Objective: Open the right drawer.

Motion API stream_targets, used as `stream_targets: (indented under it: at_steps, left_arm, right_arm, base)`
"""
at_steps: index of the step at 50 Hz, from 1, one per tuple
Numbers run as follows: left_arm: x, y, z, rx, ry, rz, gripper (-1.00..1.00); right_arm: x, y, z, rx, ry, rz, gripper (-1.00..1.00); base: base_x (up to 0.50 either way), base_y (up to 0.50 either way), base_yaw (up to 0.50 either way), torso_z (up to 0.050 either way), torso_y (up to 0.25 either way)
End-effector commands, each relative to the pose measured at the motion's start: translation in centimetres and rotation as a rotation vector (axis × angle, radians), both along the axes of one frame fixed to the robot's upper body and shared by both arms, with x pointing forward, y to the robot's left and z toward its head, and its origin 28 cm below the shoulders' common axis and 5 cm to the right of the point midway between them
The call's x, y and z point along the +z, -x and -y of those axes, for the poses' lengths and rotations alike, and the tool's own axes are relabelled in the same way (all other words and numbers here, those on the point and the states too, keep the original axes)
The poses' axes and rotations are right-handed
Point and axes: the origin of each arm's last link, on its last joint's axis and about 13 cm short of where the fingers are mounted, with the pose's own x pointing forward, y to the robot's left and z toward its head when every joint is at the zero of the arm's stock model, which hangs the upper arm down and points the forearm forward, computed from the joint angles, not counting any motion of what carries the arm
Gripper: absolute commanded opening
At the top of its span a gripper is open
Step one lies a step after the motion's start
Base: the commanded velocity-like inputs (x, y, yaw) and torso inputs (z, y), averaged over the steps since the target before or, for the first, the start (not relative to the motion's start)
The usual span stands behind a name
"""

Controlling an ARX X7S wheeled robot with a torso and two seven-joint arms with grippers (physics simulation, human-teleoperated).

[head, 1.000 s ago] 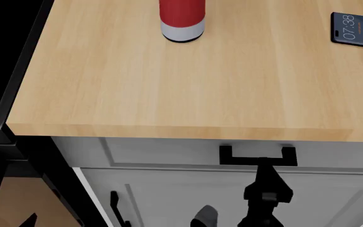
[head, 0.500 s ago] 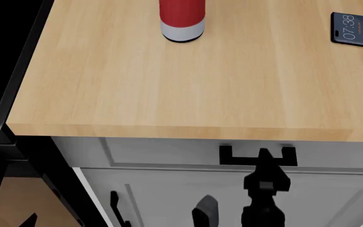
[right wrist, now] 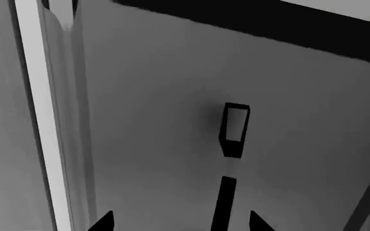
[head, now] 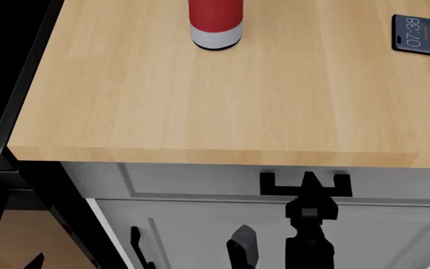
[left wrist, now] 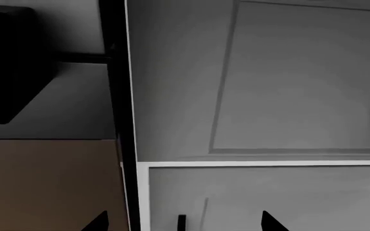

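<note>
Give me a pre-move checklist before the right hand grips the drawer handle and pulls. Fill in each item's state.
1. Drawer shut: ok. The right drawer sits flush under the countertop.
2. Right hand at the handle: ok. The right hand is up against the bar of the black handle in the head view.
3. Right hand open: ok. Its fingertips stand apart in the right wrist view.
4. Bar between the fingertips: ok.
5. Left hand out of the way: ok. The left hand faces the cabinet door below, off the handle.
6. Red bottle and phone back from the counter's front edge: ok.
</note>
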Motion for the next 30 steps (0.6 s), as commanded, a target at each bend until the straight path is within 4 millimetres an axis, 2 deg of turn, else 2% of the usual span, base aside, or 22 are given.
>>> stream_targets:
  at_steps: [1, 20, 21, 30]
  left_arm:
    - [-0.04, 0.04, 0.00, -0.001, -0.001, 0.000, 1.00]
    - [0.02, 0.12, 0.07, -0.002, -0.007, 0.002, 1.00]
    - [0.00, 0.12, 0.06, -0.002, -0.007, 0.002, 1.00]
    - [-0.07, -0.06, 0.02, -0.002, -0.009, -0.001, 1.00]
  right_arm:
    - [-0.11, -0.75, 0.22, -0.021, 0.004, 0.002, 1.00]
    - [-0.44, -1.63, 0.68, -0.050, 0.005, -0.003, 1.00]
    - [-0.41, -1.64, 0.69, -0.059, 0.013, 0.002, -1.00]
    - [-0.38, -1.52, 0.70, -0.048, -0.009, 0.020, -1.00]
  base:
    - [0.00, 0.00, 0.00, 0.000, 0.000]
    - [0.00, 0.00, 0.00, 0.000, 0.000]
    - [0.00, 0.00, 0.00, 0.000, 0.000]
    - [0.01, 0.00, 0.00, 0.000, 0.000]
